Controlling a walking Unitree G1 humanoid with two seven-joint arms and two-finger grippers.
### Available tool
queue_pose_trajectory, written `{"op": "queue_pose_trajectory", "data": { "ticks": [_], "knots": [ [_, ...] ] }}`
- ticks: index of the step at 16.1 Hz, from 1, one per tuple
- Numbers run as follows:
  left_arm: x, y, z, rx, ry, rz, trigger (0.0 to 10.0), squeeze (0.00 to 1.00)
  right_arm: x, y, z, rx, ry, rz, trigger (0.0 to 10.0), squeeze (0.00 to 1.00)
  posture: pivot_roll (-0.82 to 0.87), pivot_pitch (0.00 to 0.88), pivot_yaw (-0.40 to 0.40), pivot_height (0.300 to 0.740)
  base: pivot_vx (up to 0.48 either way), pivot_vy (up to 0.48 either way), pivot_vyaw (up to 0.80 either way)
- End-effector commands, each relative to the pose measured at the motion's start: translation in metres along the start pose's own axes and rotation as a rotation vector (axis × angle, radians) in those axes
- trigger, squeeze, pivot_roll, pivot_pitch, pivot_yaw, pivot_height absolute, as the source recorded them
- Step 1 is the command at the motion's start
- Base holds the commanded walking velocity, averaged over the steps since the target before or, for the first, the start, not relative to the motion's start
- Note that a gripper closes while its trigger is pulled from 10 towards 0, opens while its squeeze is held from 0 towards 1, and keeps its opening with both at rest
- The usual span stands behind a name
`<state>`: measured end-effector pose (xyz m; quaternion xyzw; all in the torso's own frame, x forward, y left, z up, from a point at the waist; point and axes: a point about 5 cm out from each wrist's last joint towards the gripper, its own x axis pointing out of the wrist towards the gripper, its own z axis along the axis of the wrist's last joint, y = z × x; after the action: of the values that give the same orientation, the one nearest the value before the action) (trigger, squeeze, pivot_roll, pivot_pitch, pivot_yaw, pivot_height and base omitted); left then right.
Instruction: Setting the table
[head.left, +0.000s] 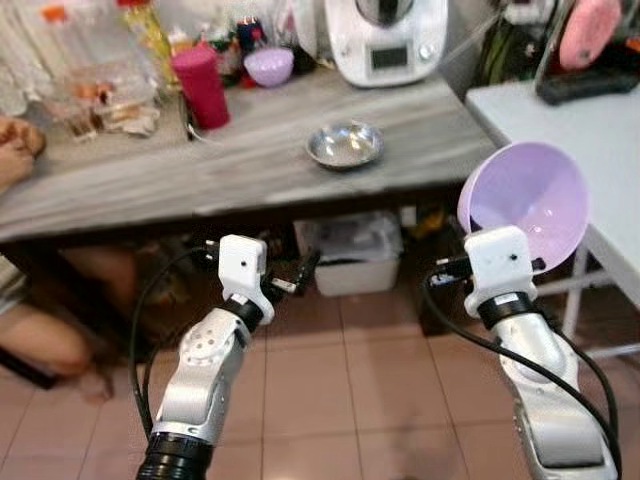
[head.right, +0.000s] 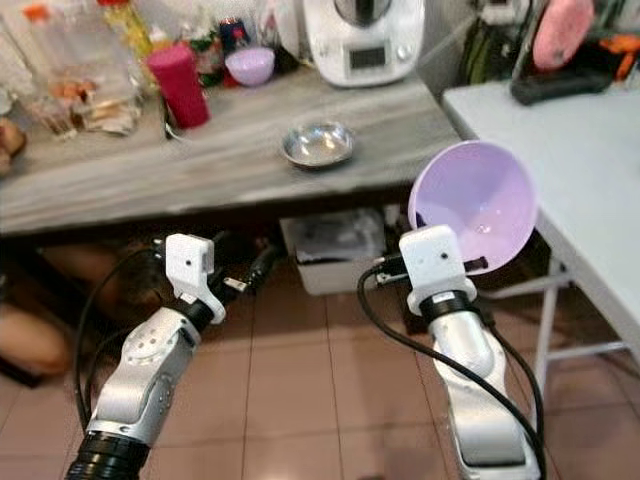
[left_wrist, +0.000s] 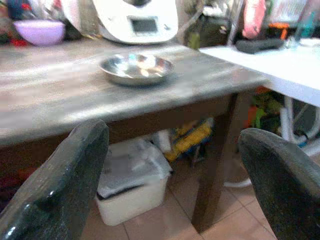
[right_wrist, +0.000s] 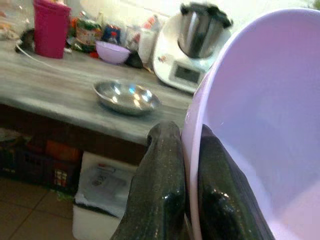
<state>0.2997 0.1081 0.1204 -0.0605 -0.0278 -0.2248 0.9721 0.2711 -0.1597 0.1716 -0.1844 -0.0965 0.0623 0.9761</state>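
Observation:
My right gripper (right_wrist: 187, 134) is shut on the rim of a large lilac plastic bowl (head.left: 525, 200), one finger inside and one outside. It holds the bowl tilted on edge above the floor, between the grey wooden table (head.left: 200, 175) and a white table (head.left: 545, 115). A small steel bowl (head.left: 344, 145) rests near the grey table's front right part. My left gripper (head.left: 298, 272) is open and empty, held low in front of the grey table's edge, and its fingers (left_wrist: 65, 180) stand wide apart.
At the back of the grey table are a magenta cup (head.left: 201, 87), a small lilac bowl (head.left: 268, 66), a white kitchen machine (head.left: 385, 40) and jars. A person's hand (head.left: 15, 150) and knee (head.left: 40, 340) are at the left. A white storage box (head.left: 355, 258) sits under the table.

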Motion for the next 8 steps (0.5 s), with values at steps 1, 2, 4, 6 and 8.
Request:
{"op": "queue_pose_trajectory", "data": {
  "ticks": [1, 2, 4, 6, 8],
  "knots": [
    [-0.0052, 0.0119, 0.0014, 0.031, 0.006, 0.027, 10.0, 0.00, 0.0013, 0.0069, 0.0098, 0.019, -0.045, 0.022, 10.0, 0.00, -0.28, 0.052, 0.101, 0.740, 0.274, 0.341, 0.00],
    [-0.0051, 0.0120, 0.0013, 0.032, 0.007, 0.028, 10.0, 0.00, 0.0011, 0.0069, 0.0096, 0.018, -0.044, 0.022, 10.0, 0.00, -0.28, 0.052, 0.101, 0.740, 0.277, 0.341, 0.00],
    [-0.0052, 0.0112, 0.0007, 0.032, 0.008, 0.027, 10.0, 0.00, 0.0007, 0.0067, 0.0090, 0.017, -0.044, 0.023, 10.0, 0.00, -0.28, 0.052, 0.101, 0.740, 0.276, 0.343, 0.22],
    [-0.0069, 0.0084, -0.0014, 0.032, 0.015, 0.019, 10.0, 0.00, 0.0005, 0.0072, 0.0084, 0.015, -0.043, 0.026, 10.0, 0.00, -0.28, 0.052, 0.102, 0.740, 0.262, 0.307, 0.60],
    [-0.0078, 0.0082, -0.0028, 0.038, 0.023, 0.026, 10.0, 0.00, 0.0004, 0.0076, 0.0080, 0.019, -0.041, 0.025, 10.0, 0.00, -0.28, 0.052, 0.102, 0.740, 0.000, 0.124, 0.58]
  ]
}}
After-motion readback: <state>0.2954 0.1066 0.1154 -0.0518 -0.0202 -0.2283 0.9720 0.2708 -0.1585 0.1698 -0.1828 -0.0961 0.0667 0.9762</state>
